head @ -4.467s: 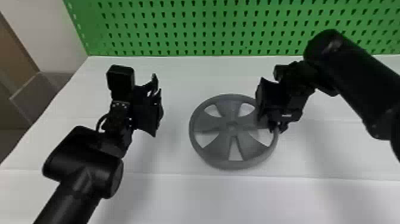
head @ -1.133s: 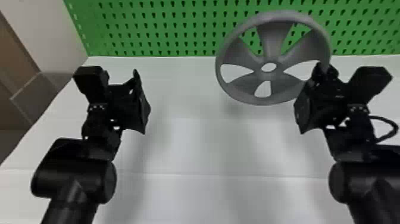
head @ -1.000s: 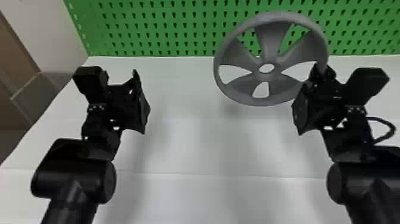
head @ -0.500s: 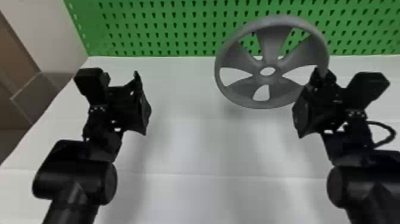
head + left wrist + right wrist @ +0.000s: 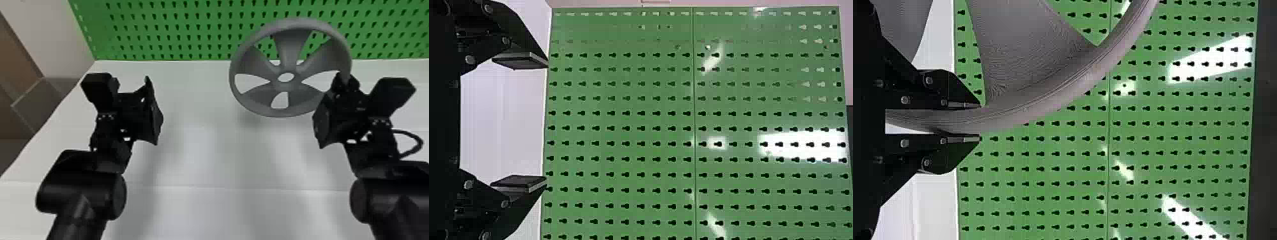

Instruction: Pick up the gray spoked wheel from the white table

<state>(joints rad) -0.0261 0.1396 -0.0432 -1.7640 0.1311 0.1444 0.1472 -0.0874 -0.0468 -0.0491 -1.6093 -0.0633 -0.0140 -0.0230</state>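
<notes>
Left gripper (image 5: 547,122) spread and empty over the white table (image 5: 204,159); right gripper (image 5: 979,121) pinching the rim of the gray spoked wheel (image 5: 281,85), a sound hold, likely light, stiff, slightly slippery. Wheel seems raised off the table, tilted, open face roughly robotward; round, no long axis; green pegboard (image 5: 175,32) beyond.

Left tool (image 5: 133,87) spread wide; right tool (image 5: 345,81) clamped.

Probably a workshop or lab: green pegboard (image 5: 191,30) behind a white table (image 5: 207,153).
</notes>
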